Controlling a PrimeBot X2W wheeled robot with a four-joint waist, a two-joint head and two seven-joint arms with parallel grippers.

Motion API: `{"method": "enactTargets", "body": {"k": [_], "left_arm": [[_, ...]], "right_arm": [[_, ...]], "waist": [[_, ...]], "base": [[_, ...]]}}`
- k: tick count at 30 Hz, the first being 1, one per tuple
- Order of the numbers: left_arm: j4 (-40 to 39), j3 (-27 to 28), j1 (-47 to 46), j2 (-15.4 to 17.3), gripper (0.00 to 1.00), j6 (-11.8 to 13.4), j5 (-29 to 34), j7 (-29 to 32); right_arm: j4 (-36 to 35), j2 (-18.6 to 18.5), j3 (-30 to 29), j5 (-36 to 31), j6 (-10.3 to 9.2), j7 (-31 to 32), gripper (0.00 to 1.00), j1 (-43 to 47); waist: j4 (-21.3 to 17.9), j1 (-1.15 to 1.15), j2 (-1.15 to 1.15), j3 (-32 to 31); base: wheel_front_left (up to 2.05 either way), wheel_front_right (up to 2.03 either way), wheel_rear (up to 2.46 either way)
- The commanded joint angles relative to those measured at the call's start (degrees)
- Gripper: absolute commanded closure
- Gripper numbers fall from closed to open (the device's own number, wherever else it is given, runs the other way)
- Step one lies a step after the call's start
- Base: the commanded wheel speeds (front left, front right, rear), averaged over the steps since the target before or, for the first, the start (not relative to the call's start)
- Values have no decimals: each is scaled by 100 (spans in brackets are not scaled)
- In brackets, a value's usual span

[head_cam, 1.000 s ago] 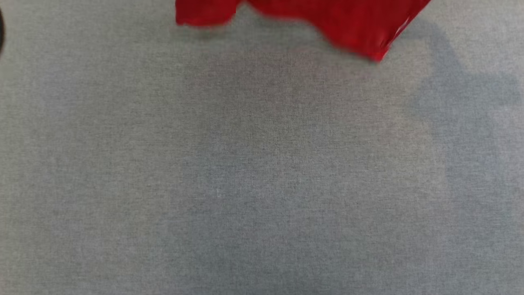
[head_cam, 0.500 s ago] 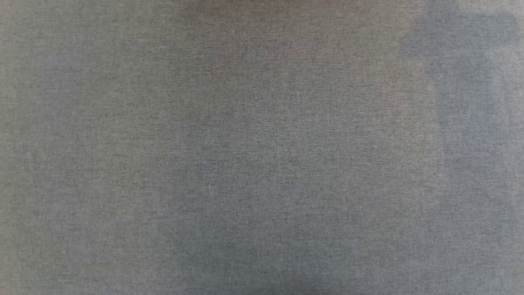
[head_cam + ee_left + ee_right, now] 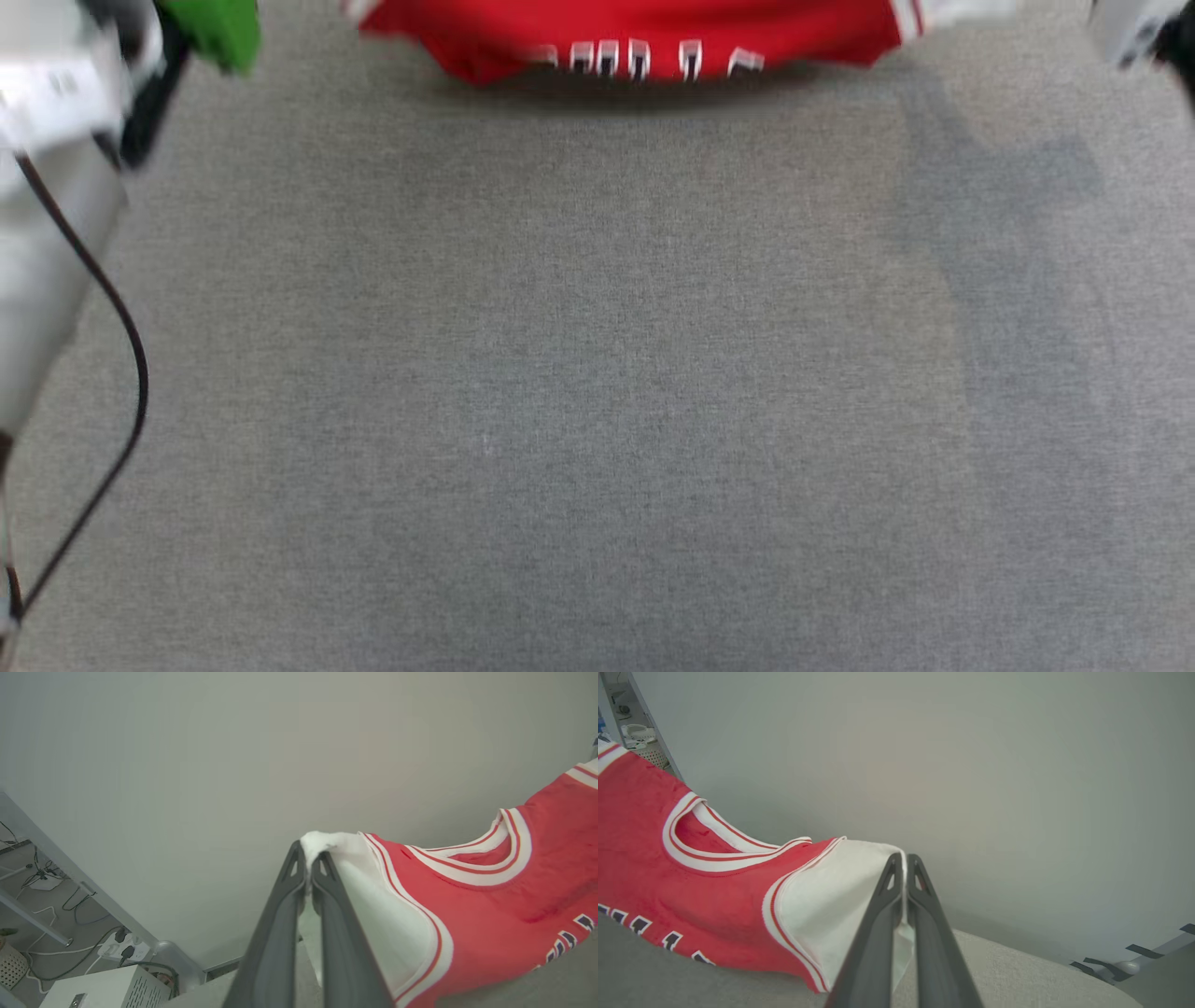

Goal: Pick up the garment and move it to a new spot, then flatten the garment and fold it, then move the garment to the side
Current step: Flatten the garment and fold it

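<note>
The red garment [image 3: 635, 33] hangs stretched across the top edge of the head view, blurred, with the bottoms of its black white-edged letters showing above the grey table [image 3: 597, 392]. My left gripper [image 3: 308, 858] is shut on one white sleeve [image 3: 373, 905]. My right gripper [image 3: 903, 861] is shut on the other white sleeve [image 3: 831, 905]. The striped collar [image 3: 472, 868] sags between them. The garment's lower edge [image 3: 738, 961] touches the table. My left forearm [image 3: 47, 187] shows at the left, my right wrist [image 3: 1134, 28] at the top right corner.
A bare grey wall [image 3: 233, 765] rises behind the table. Beyond the table's left end lie floor cables, a power strip [image 3: 121, 949] and a white box [image 3: 107, 989]. A green patch [image 3: 219, 33] sits on my left arm. Black tape marks [image 3: 1143, 952] lie on the floor to the right.
The head picture has shifted. A second ago a red hem hung at the top, then only table showed; now the printed front and both arms are in view.
</note>
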Motion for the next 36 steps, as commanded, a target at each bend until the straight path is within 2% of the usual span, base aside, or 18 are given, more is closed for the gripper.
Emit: {"method": "enactTargets", "body": {"k": [1,5,11,16,20,24,27,36], "left_arm": [[-139,46,434,92,100,86,-59,-55],[-765,190,1596,310,100,337,-152,-69],[-2015,491,3470,700,100,969,-200,-72],[-3039,620,4927,948,100,1583,-412,-72],[-3440,674,5770,1082,100,1958,-487,-72],[-3620,806,6455,1013,100,2147,-628,-73],[-3676,814,6887,1081,100,2344,-520,-73],[-3708,1189,7863,944,100,2437,-585,-73]], "right_arm": [[-100,-78,113,116,-5,-116,100,331],[-435,-306,395,452,-5,-317,100,1207],[-1048,-813,790,700,-5,-444,100,2571],[-1486,-1223,742,928,-5,-496,100,3674],[-1691,-1475,549,1005,-5,-539,100,4561],[-1787,-1541,219,1039,-5,-596,100,5401],[-1854,-1531,-70,1046,-5,-632,100,5974],[-2158,-1361,-934,943,-5,-458,100,7651]], "waist": [[48,0,0,-367],[109,0,0,-738],[186,0,0,-1229],[236,0,0,-1560],[267,0,0,-1701],[262,0,0,-1834],[235,0,0,-1926],[258,0,0,-2021]], "base": [[0,0,0],[0,0,0],[0,0,0],[0,0,0],[0,0,0],[0,0,0],[0,0,0],[0,0,0]]}}
